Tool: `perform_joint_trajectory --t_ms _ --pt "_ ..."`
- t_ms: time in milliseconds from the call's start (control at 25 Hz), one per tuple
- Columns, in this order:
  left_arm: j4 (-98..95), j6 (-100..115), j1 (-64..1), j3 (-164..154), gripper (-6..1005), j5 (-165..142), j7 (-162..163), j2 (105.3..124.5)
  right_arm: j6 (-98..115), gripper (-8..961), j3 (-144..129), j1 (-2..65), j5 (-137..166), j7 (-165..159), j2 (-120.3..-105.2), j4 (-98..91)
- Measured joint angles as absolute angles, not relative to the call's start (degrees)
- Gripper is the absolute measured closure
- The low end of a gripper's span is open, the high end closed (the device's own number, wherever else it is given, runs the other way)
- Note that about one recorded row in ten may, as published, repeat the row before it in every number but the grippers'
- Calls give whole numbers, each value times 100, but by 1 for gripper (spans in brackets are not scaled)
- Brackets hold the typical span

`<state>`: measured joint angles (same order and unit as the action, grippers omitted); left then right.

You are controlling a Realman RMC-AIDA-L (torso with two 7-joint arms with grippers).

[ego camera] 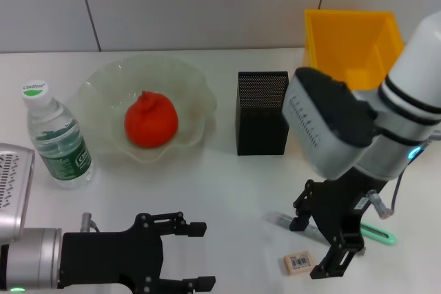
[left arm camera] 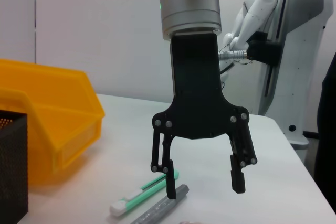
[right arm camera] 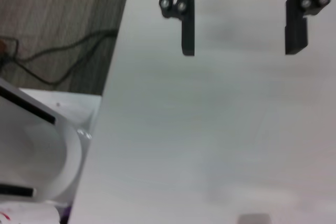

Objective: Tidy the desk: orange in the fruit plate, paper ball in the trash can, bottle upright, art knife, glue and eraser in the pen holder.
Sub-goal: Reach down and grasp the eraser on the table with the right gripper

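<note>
The orange (ego camera: 151, 120) lies in the glass fruit plate (ego camera: 195, 87). At the left the bottle (ego camera: 56, 140) stands upright. The black mesh pen holder (ego camera: 262, 112) is mid-table. My right gripper (ego camera: 308, 249) (left arm camera: 205, 188) hangs open just above the eraser (ego camera: 298, 262), one finger close to a grey stick (ego camera: 279, 220) (left arm camera: 163, 211). A green-and-white stick (ego camera: 379, 234) (left arm camera: 144, 192) lies beside it. Which stick is the art knife and which the glue I cannot tell. My left gripper (ego camera: 205, 254) (right arm camera: 241, 51) is open near the front edge. The paper ball is out of view.
A yellow bin (ego camera: 351, 36) (left arm camera: 47, 124) stands at the back right behind the pen holder (left arm camera: 10, 166). The table's side edge (right arm camera: 113, 77) drops to a floor with cables. Another white robot (left arm camera: 257, 9) stands beyond the table.
</note>
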<state>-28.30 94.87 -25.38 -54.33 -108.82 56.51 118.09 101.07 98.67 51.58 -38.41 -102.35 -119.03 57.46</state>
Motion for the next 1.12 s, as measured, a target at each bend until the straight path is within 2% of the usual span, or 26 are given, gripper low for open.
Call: perform_joint_trajectory --t_ms 1120 --pt "-2883 9465 -2478 -5409 212 -10890 5694 11727 9676 175 9059 5132 -4017 -10482 -11953 5800"
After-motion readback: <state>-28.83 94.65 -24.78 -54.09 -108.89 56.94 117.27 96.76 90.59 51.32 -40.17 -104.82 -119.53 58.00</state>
